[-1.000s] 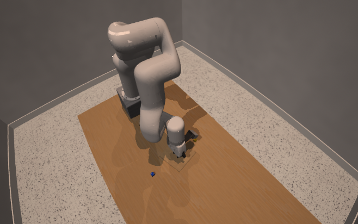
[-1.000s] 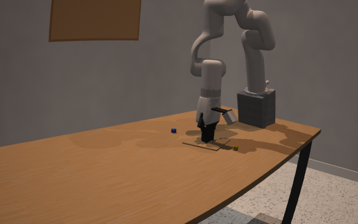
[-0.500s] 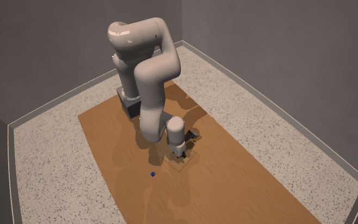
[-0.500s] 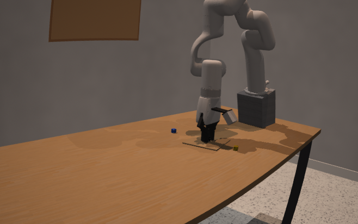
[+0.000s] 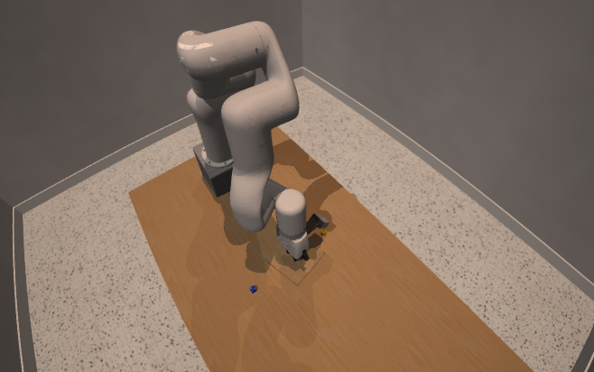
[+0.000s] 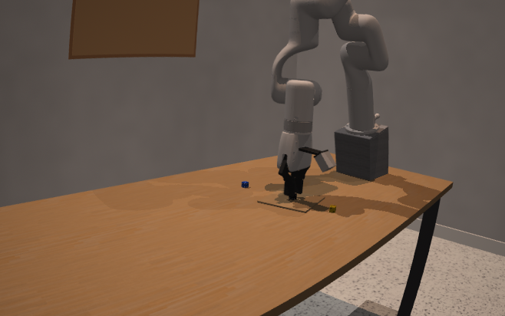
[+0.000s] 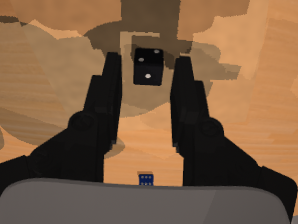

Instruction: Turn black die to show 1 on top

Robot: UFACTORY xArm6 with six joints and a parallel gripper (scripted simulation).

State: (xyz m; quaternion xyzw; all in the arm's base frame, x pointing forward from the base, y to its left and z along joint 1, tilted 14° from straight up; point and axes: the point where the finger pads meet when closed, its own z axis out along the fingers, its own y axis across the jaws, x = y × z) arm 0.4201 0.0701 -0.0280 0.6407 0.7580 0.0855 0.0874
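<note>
The black die [image 7: 148, 70] with white pips lies on the thin wood-coloured mat [image 5: 312, 267] [image 6: 308, 205]. I cannot tell its top number. My gripper [image 5: 301, 258] [image 6: 292, 196] [image 7: 147, 74] points straight down over the mat, fingertips low on either side of the die. The fingers are open, with a narrow gap showing on each side of the die. In the top and exterior views the fingers hide the die. The blue die [image 5: 253, 289] [image 6: 245, 184] [image 7: 145, 179] and the yellow die [image 5: 323, 232] [image 6: 332, 209] lie on the table off the mat.
The arm's grey base block [image 6: 361, 151] stands on the table behind the mat. The wrist camera housing [image 6: 324, 161] sticks out beside the gripper. The table edge [image 6: 422, 215] runs well away from the yellow die.
</note>
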